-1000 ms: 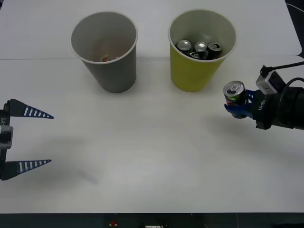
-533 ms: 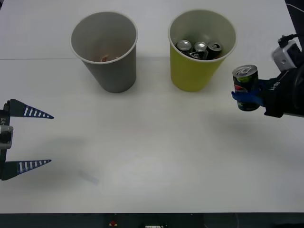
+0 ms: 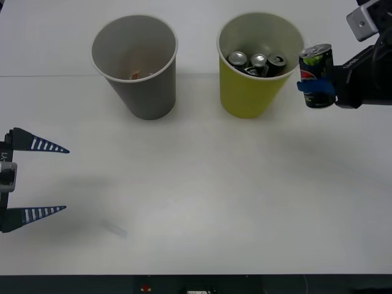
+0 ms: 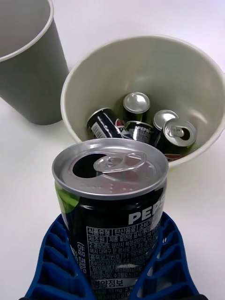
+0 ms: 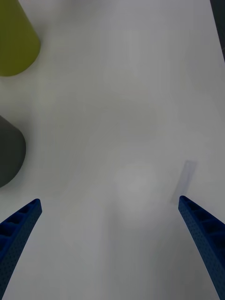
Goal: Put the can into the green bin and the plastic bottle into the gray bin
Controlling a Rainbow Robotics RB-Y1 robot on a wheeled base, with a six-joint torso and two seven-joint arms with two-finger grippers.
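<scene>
Front view: our right gripper (image 3: 318, 90) pinches the can (image 3: 316, 75) upright, just right of the green bin (image 3: 245, 98); left gripper (image 3: 37, 179) idles, spread.

The green bin (image 3: 254, 67) already holds dark cans (image 3: 257, 63) at its bottom; its mouth above them is open.

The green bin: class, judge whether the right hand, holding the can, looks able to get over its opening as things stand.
Probably yes. The right hand holds the can upright, just beside the green bin at rim height, with nothing between them. The other cans lie low inside, leaving the opening free.
</scene>
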